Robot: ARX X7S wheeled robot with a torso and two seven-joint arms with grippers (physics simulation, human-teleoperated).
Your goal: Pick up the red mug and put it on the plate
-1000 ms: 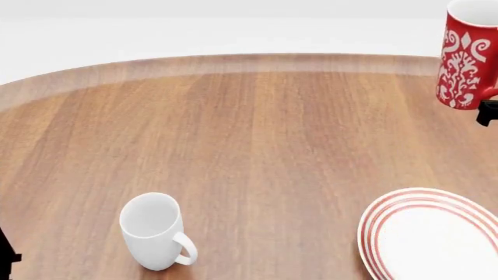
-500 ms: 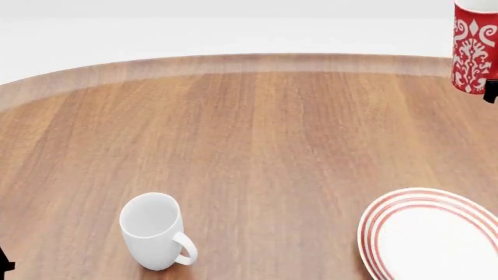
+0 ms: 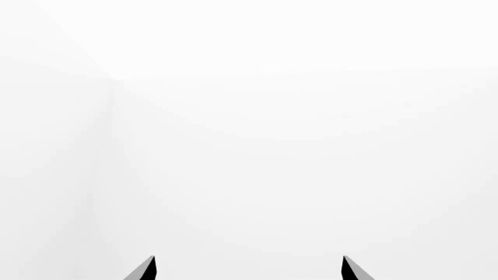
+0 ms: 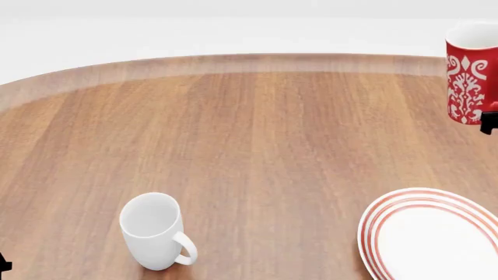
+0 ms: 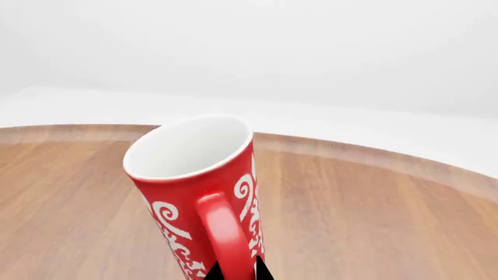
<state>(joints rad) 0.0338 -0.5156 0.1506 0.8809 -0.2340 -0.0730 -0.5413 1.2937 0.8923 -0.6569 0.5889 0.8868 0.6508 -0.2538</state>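
Note:
The red mug, with a white swirl pattern and white inside, hangs above the table at the far right edge of the head view. My right gripper is shut on the mug's red handle; only a black bit of that gripper shows in the head view. The mug is held upright, slightly tilted. The plate, white with red rings, lies at the front right, nearer me than the mug. My left gripper is open, facing blank white space with nothing between its fingertips.
A plain white mug stands at the front left of the round wooden table, handle toward the right. The table's far rim curves across the back. A black bit of the left arm shows at the lower left corner.
The red mug rose and shifted right half a second ago, then came back down and slightly left. The left arm's black part sank lower in the corner.

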